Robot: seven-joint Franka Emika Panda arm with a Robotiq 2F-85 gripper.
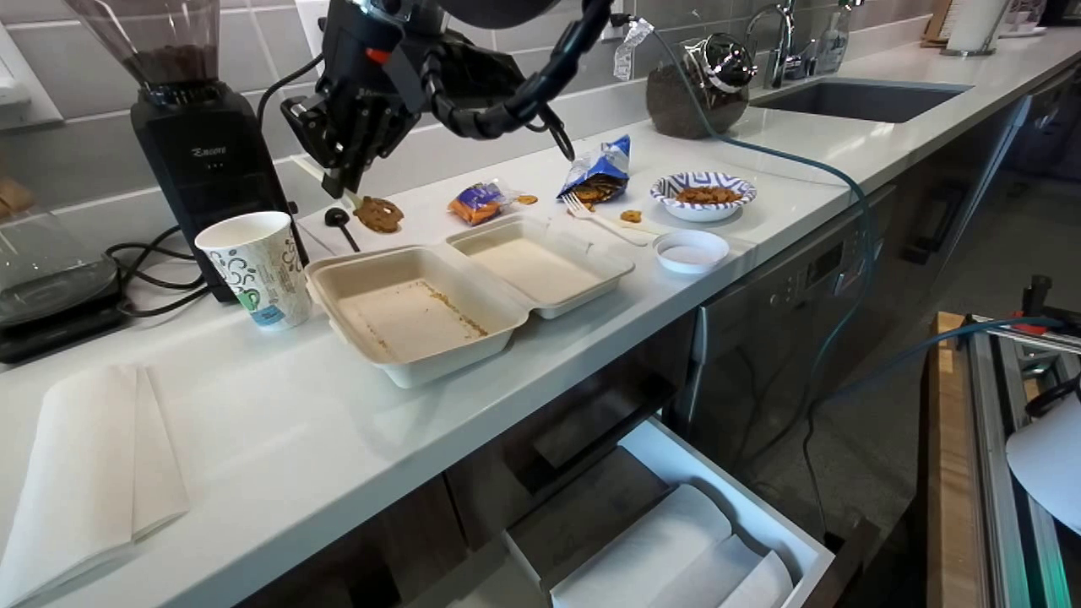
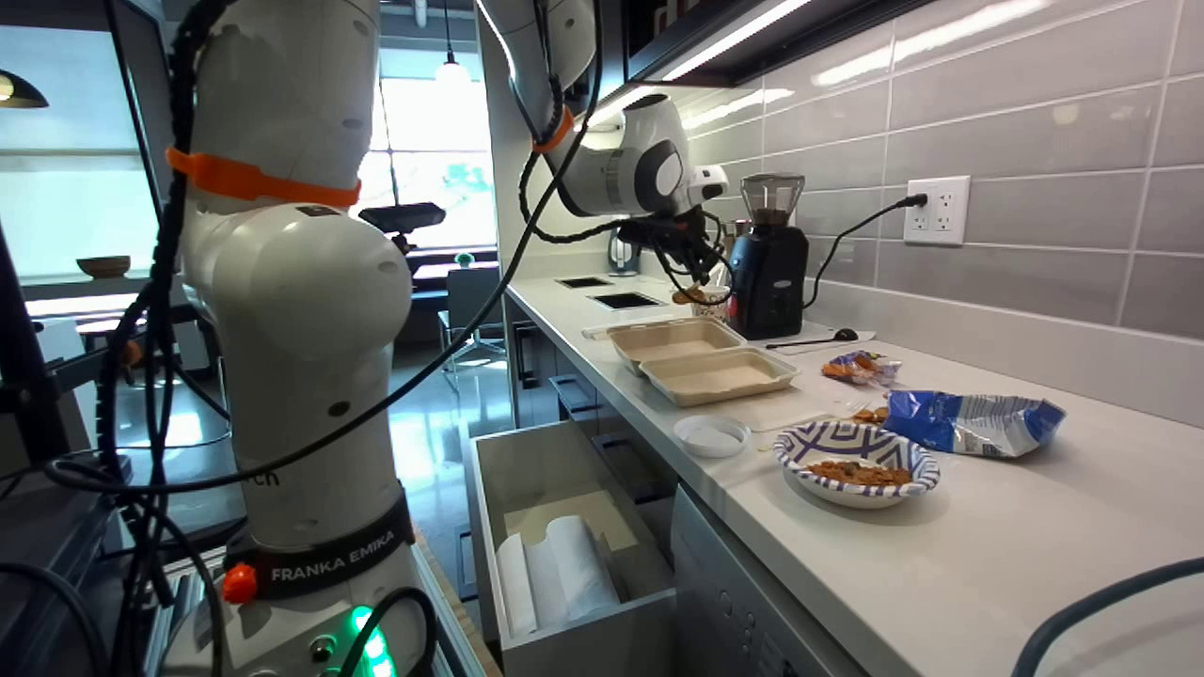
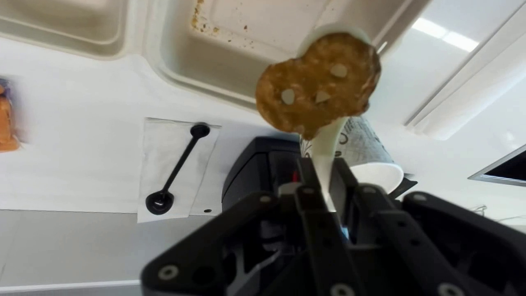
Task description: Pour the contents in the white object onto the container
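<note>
- The white counter (image 1: 253, 473) stretches through both exterior views.
- The robot arm (image 2: 301, 273) reaches over it.
- The coffee grinder (image 1: 211, 169) stands toward the counter's back.
- The foam clamshell box (image 1: 490, 279) lies open on the counter; crumbs (image 1: 457, 312) speckle the half nearer the tall paper cup (image 1: 258, 270).
- The gripper (image 3: 324, 172) hangs above the counter, its jaws clamped on the handle of the pale spoon (image 3: 331, 140).
- The tall paper cup stands upright just beside the box.
- The blue-patterned bowl (image 1: 703, 214) holds brown bits (image 1: 708, 195).
- The low white cup (image 1: 690, 253) sits near the counter's front edge, between box and bowl.
- The pale spoon bears the brown crisp (image 3: 312, 80).
- The brown crisp overlaps the box in the wrist view; whether it is directly above, I cannot tell.
</note>
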